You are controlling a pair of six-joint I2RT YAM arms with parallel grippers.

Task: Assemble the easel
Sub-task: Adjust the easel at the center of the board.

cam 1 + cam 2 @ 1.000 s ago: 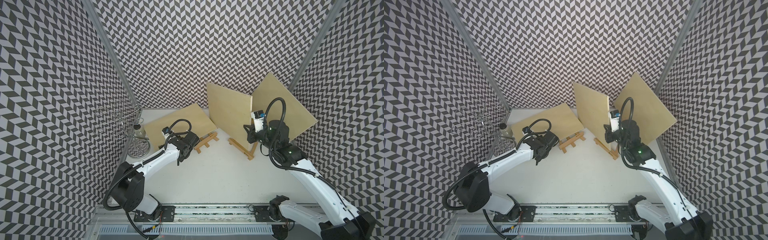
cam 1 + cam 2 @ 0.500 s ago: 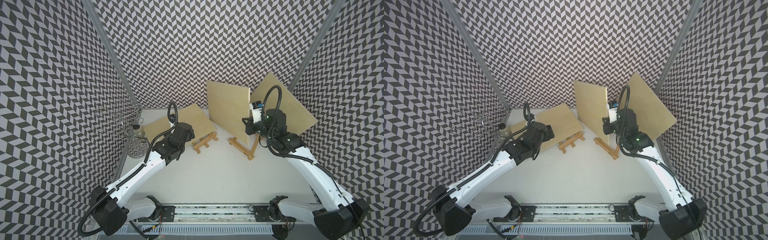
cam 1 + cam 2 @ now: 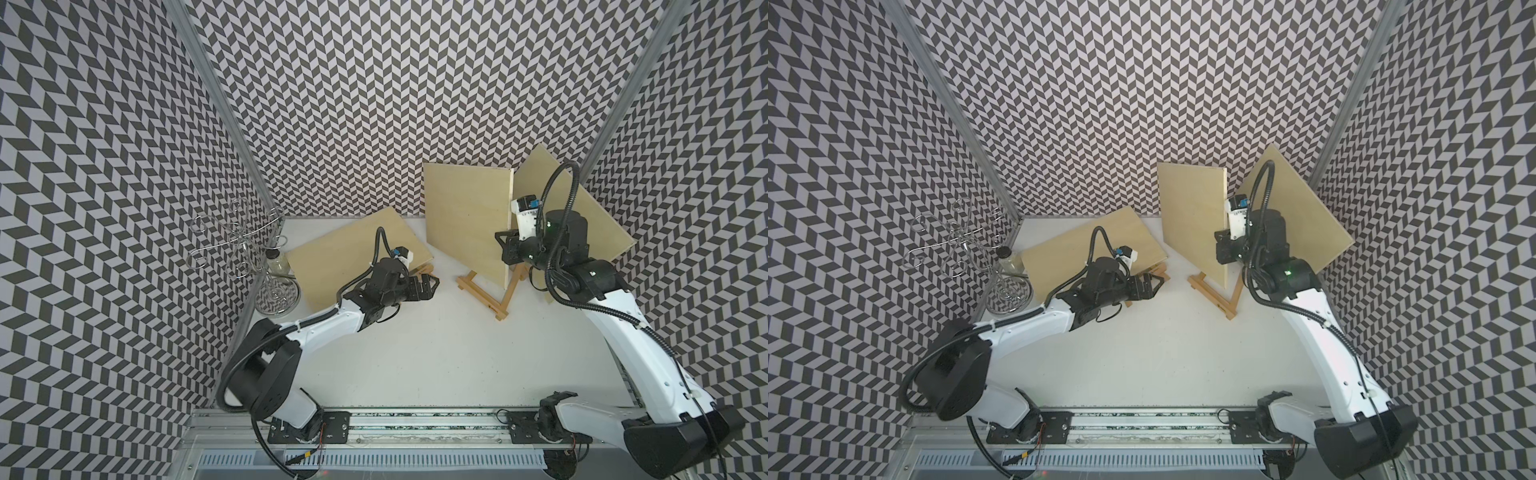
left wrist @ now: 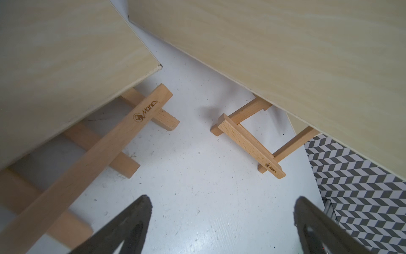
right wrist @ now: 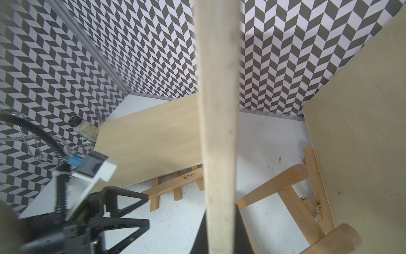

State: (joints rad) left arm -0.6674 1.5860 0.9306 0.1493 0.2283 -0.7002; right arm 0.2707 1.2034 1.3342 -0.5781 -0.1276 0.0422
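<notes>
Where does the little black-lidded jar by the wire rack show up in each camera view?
Both top views: jar at the table's rear left, between the wire rack and the low wooden board.
Left wrist: not in view.
Right wrist: jar beside that board's corner, against the patterned wall.
Shared landmark: the low wooden board, in all four views.

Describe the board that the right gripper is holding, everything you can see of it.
The board is a thin, pale, square-cornered panel that looks like plywood, with faint grain and no marks. It stands nearly upright on edge toward the back of the workspace. The right gripper is shut on its side edge, which the right wrist view shows end-on. Its lower edge sits at the small wooden easel; whether they touch cannot be told.
</notes>
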